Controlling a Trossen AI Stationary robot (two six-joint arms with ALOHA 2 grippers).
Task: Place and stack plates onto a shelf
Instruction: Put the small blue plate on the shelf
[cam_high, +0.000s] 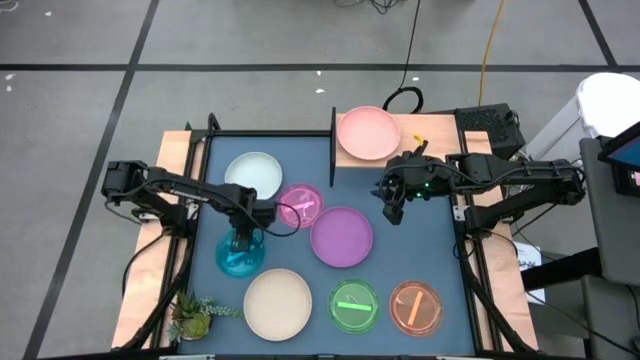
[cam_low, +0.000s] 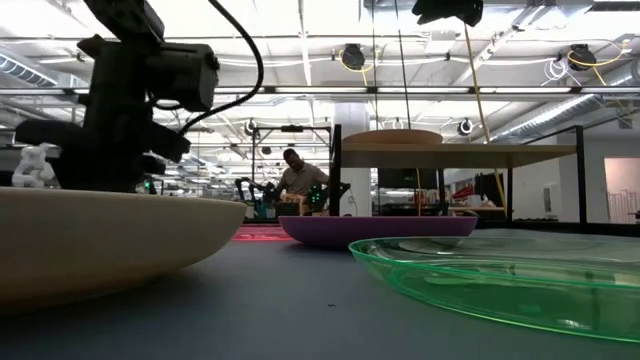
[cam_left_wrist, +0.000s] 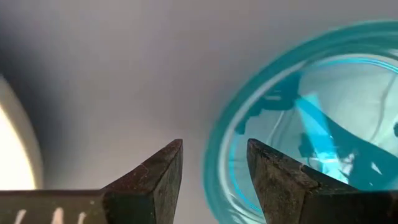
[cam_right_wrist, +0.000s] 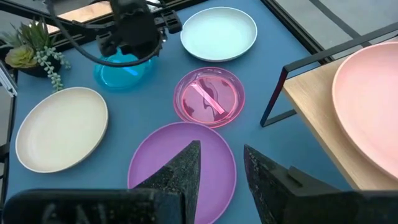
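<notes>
- High view: left gripper (cam_high: 241, 243) down over teal plate (cam_high: 240, 256), fingers apart astride its rim.
- Right gripper (cam_high: 392, 207) raised beside shelf (cam_high: 440, 130), fingers slightly apart, empty.
- Salmon plate (cam_high: 368, 132) on shelf.

In the high view, the left gripper (cam_high: 241, 240) covers much of the teal plate (cam_high: 240, 256), so the rim under it is hidden. The left wrist view crops that plate at the picture's edge and blurs it, and whether the fingers touch its rim cannot be told. The salmon pink plate (cam_right_wrist: 372, 106) is cut off in the right wrist view. In the low view, the cream plate (cam_low: 100, 240) and green plate (cam_low: 510, 275) run past the frame's edges. A distant person (cam_low: 297, 180) is too small to make out.
</notes>
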